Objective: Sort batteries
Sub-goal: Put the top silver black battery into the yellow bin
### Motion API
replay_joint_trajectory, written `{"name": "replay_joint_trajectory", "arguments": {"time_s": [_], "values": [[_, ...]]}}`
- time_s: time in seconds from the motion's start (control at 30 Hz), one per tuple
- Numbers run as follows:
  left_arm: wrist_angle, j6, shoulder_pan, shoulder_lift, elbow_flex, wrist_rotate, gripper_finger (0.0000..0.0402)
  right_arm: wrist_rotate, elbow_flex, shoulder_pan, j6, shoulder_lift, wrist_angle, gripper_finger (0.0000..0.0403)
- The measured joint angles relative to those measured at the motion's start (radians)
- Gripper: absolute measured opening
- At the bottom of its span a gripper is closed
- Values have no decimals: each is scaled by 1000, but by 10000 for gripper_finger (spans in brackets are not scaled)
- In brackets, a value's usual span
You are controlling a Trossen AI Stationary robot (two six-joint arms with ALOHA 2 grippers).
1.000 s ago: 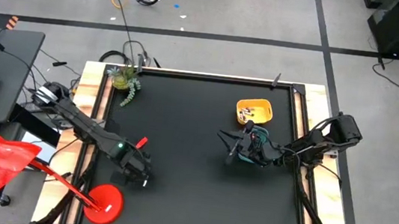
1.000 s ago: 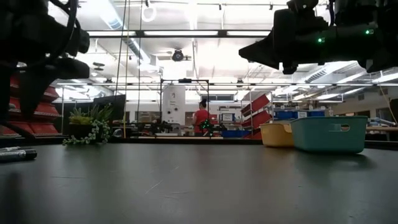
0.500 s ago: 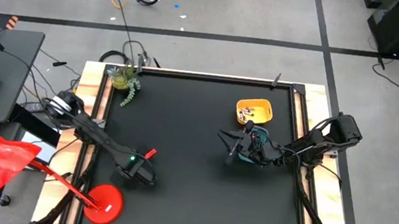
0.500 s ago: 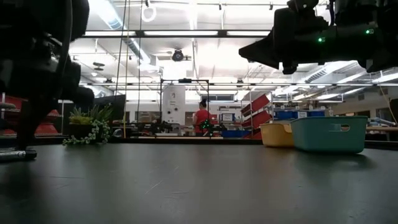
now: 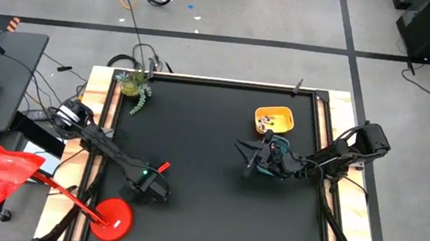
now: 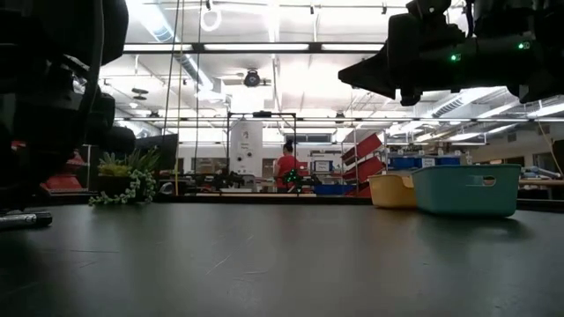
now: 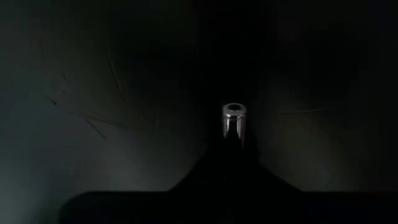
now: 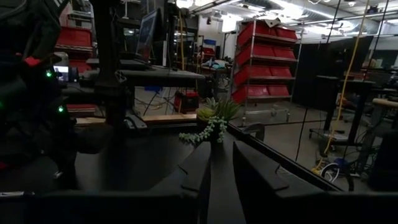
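Observation:
My left gripper [image 5: 156, 192] is low over the black table [image 5: 197, 135] near its near left corner, shut on a silver battery [image 7: 235, 122]. The battery's round end sticks out ahead of the dark fingers in the left wrist view. In the low view a dark battery [image 6: 22, 218] lies on the table below that gripper. I cannot tell if it is the same one. My right gripper [image 5: 252, 160] hangs level beside the teal tray [image 5: 279, 159]. Its fingers [image 8: 199, 171] stand a narrow gap apart with nothing between them. More batteries [image 5: 264, 126] lie in the yellow tray [image 5: 275, 116]. My left gripper pinches the silver battery between its two fingers, coming from above and pointing down at the table. Only the battery's free end [image 7: 235, 112] shows. The gripper's own dark body hides the part that the fingers are on. I cannot tell whether the battery is clear of the table.
A small plant [image 5: 135, 87] stands at the table's far left corner. A red lamp [image 5: 111, 216] stands on the near left corner. The two trays [image 6: 441, 189] stand right of the middle. A person in red [image 6: 285, 167] shows far back in the room.
My left gripper has gone down to the table and a little toward its near edge. The right arm has kept still.

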Motion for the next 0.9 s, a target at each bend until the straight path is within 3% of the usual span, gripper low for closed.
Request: {"name": "replay_joint_trajectory", "arguments": {"time_s": [0.23,0.5,0.6,0.73,0.9], "values": [[-55,7,21,-28,41,-69,1,0,0,0,2,0,-5,76],[34,37,144,-208,57,-192,1,-19,1,-7,3,0,-48,78],[240,100,212,-249,44,-267,1,-75,3,-29,15,4,-113,85],[641,218,305,-255,-9,-268,0,-151,35,-44,25,10,-116,110],[1049,310,413,-219,-94,-150,0,-159,83,-27,-13,11,-114,153]]}}
